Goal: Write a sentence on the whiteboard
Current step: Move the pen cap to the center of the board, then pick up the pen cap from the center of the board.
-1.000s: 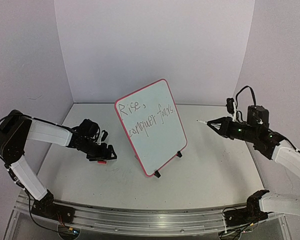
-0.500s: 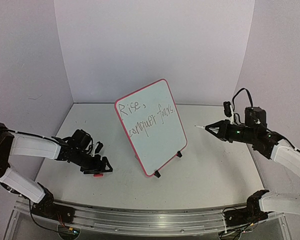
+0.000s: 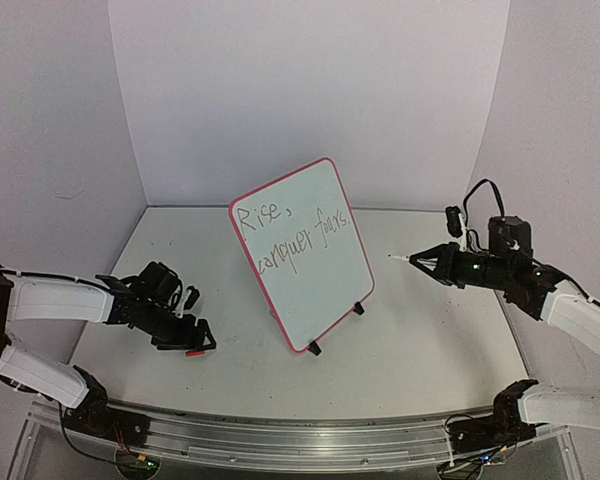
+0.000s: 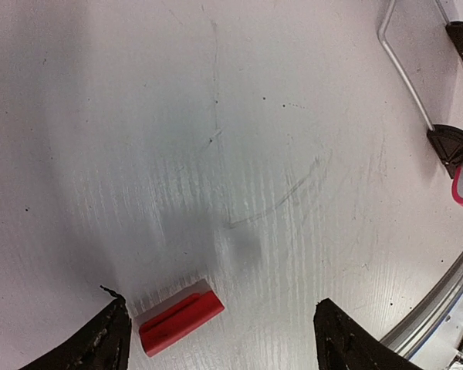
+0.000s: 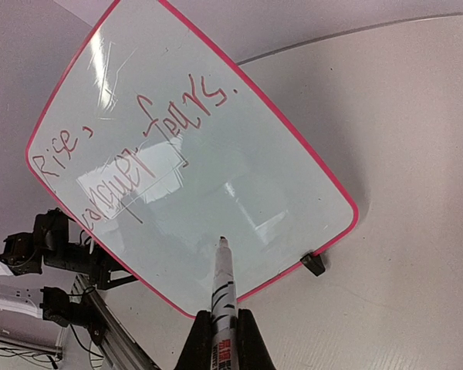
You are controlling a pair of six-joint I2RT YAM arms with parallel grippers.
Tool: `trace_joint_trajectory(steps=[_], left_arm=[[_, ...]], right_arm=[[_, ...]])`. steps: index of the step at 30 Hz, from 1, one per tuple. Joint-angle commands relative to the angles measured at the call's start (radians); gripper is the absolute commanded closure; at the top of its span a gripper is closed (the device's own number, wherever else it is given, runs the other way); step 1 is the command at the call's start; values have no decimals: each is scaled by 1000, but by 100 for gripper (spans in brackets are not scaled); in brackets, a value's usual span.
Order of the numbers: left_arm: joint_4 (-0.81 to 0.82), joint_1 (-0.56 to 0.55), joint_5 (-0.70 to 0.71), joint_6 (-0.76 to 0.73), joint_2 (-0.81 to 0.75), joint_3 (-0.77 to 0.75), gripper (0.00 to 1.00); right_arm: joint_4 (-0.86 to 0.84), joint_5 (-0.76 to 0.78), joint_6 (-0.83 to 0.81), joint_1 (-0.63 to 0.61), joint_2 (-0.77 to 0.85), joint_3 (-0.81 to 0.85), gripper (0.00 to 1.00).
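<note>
Right of whiteboard (image 3: 325, 285): right gripper (image 5: 221, 330) clamps marker (image 5: 221, 281), tip clear of sentence (image 3: 298, 238). Left of whiteboard: left gripper (image 3: 202, 338) wide apart, empty.

I see the table (image 3: 430, 340) carrying the whiteboard (image 3: 315, 280), propped on its feet mid-table. A small red piece (image 4: 181, 322) lies flat toward the near left corner.

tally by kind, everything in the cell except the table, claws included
Whiteboard: 1
Marker: 1
Red cap: 1
Claws: 2 (left claw, right claw)
Total: 5
</note>
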State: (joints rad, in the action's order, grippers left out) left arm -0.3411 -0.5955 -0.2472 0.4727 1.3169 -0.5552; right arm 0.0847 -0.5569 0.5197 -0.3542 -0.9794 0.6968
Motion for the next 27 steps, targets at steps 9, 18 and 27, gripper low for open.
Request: trace_joint_trajectory(steps=[9,18,27], left_arm=[[-61,-63,-113,-1,-59,27,23],[-112,-104,-2,13,-55,8,24],[-159,-116,81,-9,-4,-43,55]], right_arm=[[-13,-15,-6,-6,-1,6,100],[-16,-17,-6,-8,-8,5,100],[-16,-13,-10,-8,-8,-1,100]])
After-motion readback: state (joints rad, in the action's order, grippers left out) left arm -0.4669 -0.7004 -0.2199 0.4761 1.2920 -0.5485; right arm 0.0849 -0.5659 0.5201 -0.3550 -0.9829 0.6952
